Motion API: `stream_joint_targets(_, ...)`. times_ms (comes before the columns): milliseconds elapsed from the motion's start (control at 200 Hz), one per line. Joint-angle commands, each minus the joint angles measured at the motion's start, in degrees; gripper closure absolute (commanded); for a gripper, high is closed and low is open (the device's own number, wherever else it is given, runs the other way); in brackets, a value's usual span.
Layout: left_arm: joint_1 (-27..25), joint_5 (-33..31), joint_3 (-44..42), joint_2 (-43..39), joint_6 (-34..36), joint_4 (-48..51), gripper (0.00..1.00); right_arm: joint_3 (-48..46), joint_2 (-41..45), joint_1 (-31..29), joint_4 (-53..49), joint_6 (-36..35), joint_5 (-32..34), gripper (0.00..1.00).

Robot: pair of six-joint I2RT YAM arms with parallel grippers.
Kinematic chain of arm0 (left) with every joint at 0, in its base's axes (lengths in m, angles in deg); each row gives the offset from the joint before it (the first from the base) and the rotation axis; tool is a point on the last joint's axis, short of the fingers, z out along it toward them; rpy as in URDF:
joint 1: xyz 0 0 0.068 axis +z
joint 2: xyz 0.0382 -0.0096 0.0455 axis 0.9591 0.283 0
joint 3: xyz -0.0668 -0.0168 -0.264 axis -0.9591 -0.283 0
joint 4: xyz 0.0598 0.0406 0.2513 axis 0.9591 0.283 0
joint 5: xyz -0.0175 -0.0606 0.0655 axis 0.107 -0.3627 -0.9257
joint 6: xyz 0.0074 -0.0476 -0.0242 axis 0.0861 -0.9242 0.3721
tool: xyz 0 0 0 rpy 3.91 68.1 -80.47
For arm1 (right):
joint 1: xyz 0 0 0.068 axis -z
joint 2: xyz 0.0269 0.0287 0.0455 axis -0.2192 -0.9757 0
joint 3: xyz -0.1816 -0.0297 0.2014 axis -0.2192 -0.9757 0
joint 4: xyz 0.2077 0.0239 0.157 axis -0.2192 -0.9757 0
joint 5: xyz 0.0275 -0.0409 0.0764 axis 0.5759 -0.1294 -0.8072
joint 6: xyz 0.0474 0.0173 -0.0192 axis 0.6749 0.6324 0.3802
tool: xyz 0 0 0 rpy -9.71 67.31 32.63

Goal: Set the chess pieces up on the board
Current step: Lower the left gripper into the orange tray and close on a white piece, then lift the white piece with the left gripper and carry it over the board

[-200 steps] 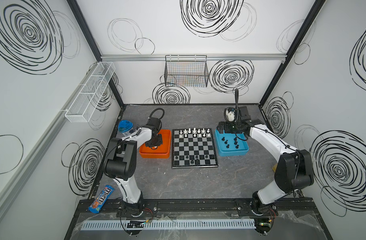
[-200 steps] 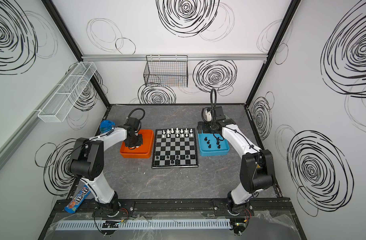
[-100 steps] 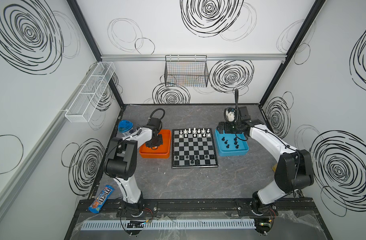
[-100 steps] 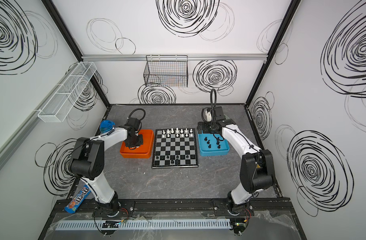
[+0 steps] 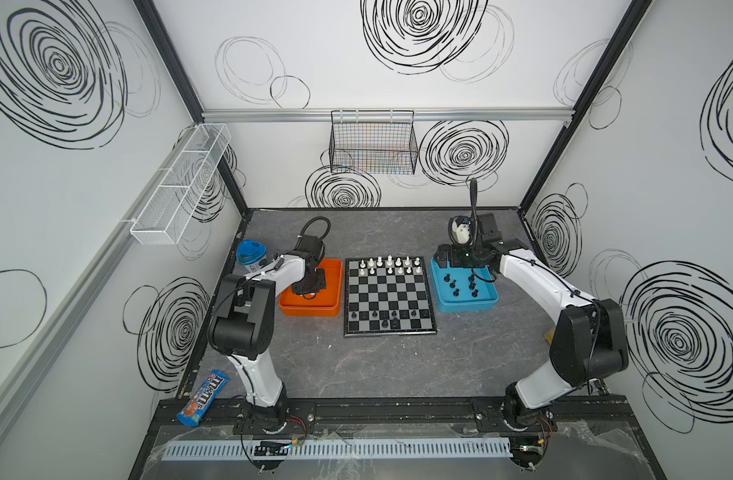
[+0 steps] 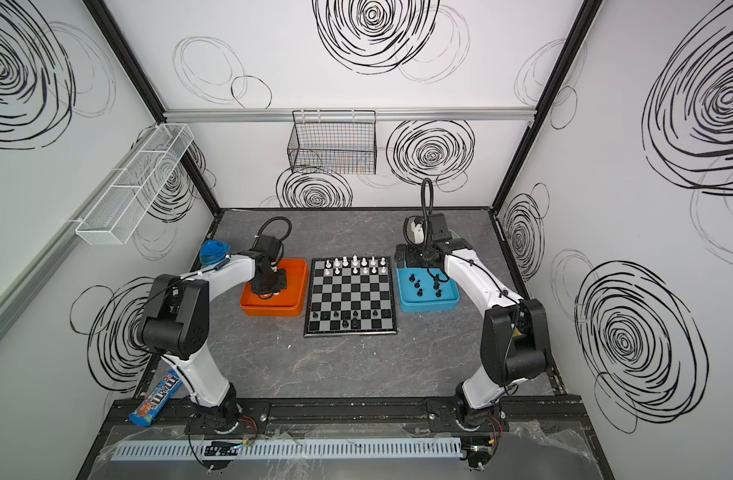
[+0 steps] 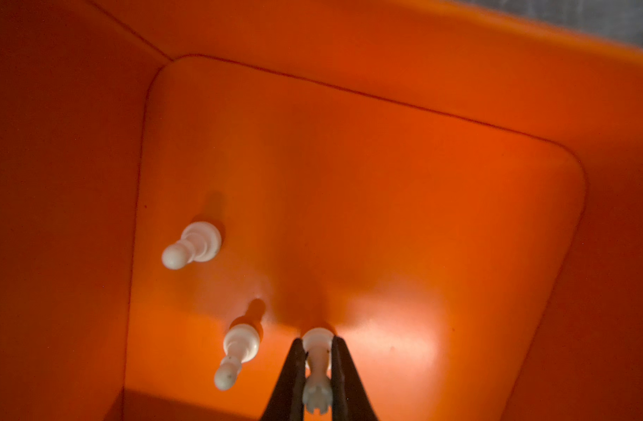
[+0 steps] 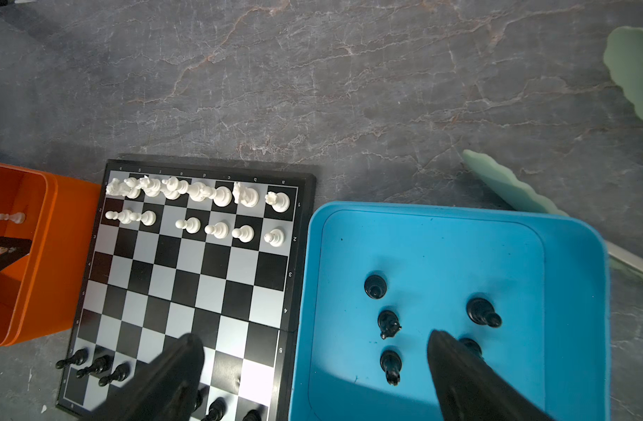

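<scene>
A glossy, round-cornered orange tray [image 7: 385, 164] of smooth plastic surrounds the left tool [image 7: 318, 342]. Its thin dark tips pinch a matte white rook [image 7: 317, 368] by the waist, notched crown toward the wrist and round base toward the tray floor. Two ball-headed white pawns [image 7: 237, 351] stand just beside it. The right tool [image 8: 314, 339] hangs spread wide. One finger is over the board [image 8: 188, 277], black and silvery checks in a thin black frame. The other is over the smooth blue tray [image 8: 575, 291], which holds black chessmen [image 8: 388, 322]. White men [image 8: 221, 197] line the rows ahead of this tool. The worktop [image 8: 349, 91] looks like grey, veined stone.
</scene>
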Motion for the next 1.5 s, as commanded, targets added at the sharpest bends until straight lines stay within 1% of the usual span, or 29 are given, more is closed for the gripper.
stream_joint_targets(0,-0.25,-0.53,2.06,-0.33,0.37,0.52,0.89,-0.21,1.03,0.36,0.67,-0.80,0.14,0.00)
stream_joint_targets(280,-0.93,-1.41,6.43,-2.80,1.27,4.33,0.89,0.03,1.18,0.52,0.54,-0.83,0.07,0.00)
stream_joint_targets(405,-2.47,-1.58,11.13,-3.09,1.52,6.58,0.89,0.19,1.18,0.69,0.53,-0.84,-0.08,0.00)
stream_joint_targets(510,-4.38,-1.86,16.77,-2.05,1.90,8.95,0.88,0.15,1.22,0.92,0.48,-0.84,-0.13,0.00)
stream_joint_targets(710,-7.76,-2.29,25.54,2.39,2.88,11.38,0.88,-0.50,1.96,1.22,0.61,-0.97,-0.11,0.00)
stream_joint_targets(986,-11.79,-1.94,32.12,9.33,3.34,12.24,0.87,-1.27,2.56,1.74,1.06,-1.24,-0.39,0.00)
stream_joint_targets(1496,-12.76,0.27,39.34,20.23,3.33,12.77,0.86,-3.13,2.80,3.77,2.98,-1.15,-1.44,0.00)
